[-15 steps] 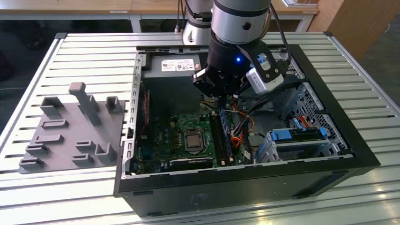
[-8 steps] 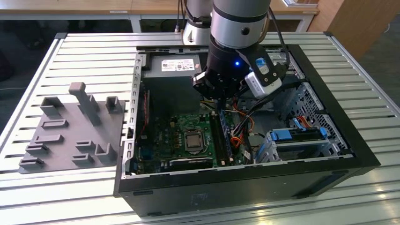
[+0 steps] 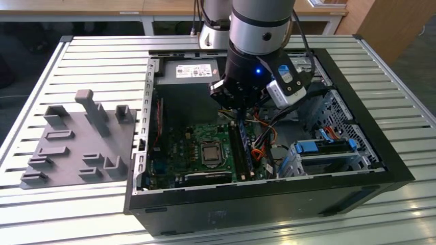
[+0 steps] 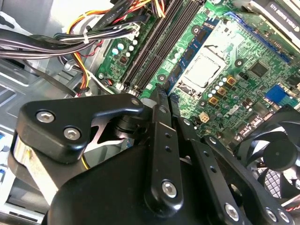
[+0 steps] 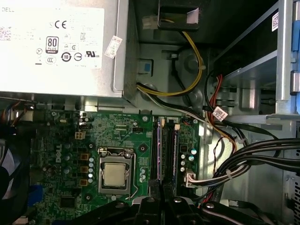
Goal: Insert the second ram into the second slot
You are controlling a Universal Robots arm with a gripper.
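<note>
My gripper [image 3: 238, 113] hangs inside the open computer case, above the far end of the long memory slots [image 3: 244, 149]. In both wrist views its black fingers [image 4: 159, 122] stand pressed close together. A thin bluish edge, the second ram [image 4: 174, 98], shows between the tips, and the rest of it sticks out past the fingers. The gripper [image 5: 162, 199] lines up with the dark parallel slots [image 5: 174, 150] on the green motherboard. The ram [image 5: 158, 150] has a bluish sheen along it. I cannot tell which one is the second slot.
The power supply [image 3: 191, 71] sits at the far end of the case. The processor socket [image 5: 115, 174] lies beside the slots. Cable bundles [image 5: 243, 159] run on the slots' other side. A fan [image 4: 276, 150] and a drive bay with light-blue clips [image 3: 323, 148] are nearby. A grey fixture [image 3: 75, 143] stands outside the case.
</note>
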